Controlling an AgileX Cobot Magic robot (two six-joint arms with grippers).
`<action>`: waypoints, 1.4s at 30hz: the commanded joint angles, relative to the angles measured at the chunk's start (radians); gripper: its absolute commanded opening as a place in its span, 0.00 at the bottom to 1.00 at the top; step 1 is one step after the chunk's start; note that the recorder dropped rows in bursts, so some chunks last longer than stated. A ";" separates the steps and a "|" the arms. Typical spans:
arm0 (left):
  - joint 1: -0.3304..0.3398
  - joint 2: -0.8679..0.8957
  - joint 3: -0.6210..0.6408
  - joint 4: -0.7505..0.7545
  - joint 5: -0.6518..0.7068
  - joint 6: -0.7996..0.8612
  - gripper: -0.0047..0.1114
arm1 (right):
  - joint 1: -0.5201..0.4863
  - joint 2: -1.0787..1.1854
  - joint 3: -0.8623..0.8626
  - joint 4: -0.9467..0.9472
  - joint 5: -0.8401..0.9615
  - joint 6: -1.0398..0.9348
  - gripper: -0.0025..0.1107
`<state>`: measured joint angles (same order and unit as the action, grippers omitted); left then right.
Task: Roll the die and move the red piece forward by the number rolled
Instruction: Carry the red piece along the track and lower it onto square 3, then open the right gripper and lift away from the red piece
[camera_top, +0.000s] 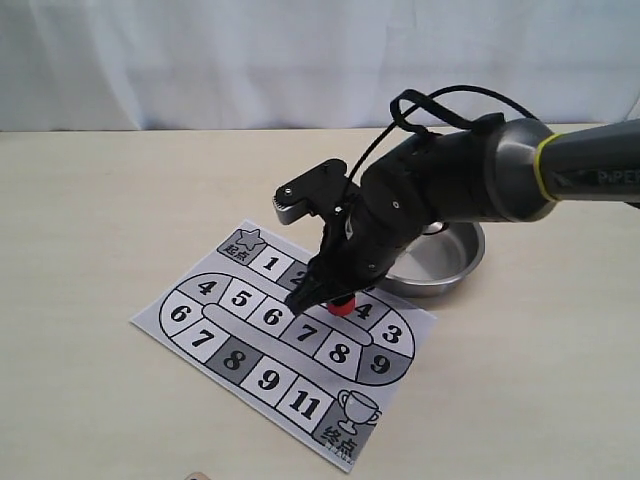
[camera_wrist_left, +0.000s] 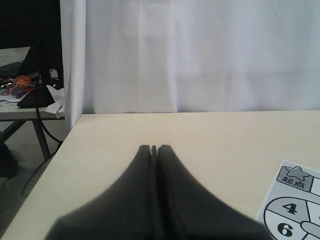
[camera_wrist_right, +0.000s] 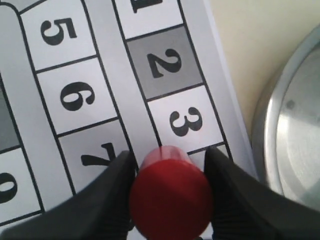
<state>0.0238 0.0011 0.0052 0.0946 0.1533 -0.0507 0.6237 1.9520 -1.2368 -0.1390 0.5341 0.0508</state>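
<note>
At left, the left gripper (camera_wrist_left: 154, 148) is sitting pressed together. On the board (camera_top: 150, 322), the right gripper (camera_top: 325, 298) is pinching the red piece (camera_wrist_right: 171, 200) near square 3; the die is showing nowhere, so only placing is seemingly remaining

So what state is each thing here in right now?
right gripper, shut on the red piece
red piece, upright
left gripper, shut, holding nothing
metal bowl, upright beside the game board
game board, lying flat on the table
die, not visible
</note>
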 joint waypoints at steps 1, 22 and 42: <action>0.000 -0.001 -0.005 -0.001 -0.010 -0.002 0.04 | -0.057 -0.012 0.040 0.033 -0.089 0.042 0.06; 0.000 -0.001 -0.005 -0.002 -0.012 -0.002 0.04 | -0.079 0.047 0.045 0.015 -0.076 0.040 0.06; 0.000 -0.001 -0.005 -0.002 -0.012 -0.002 0.04 | -0.079 0.036 0.045 0.020 -0.085 0.044 0.48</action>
<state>0.0238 0.0011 0.0052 0.0946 0.1533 -0.0507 0.5492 1.9969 -1.1974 -0.1129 0.4549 0.0922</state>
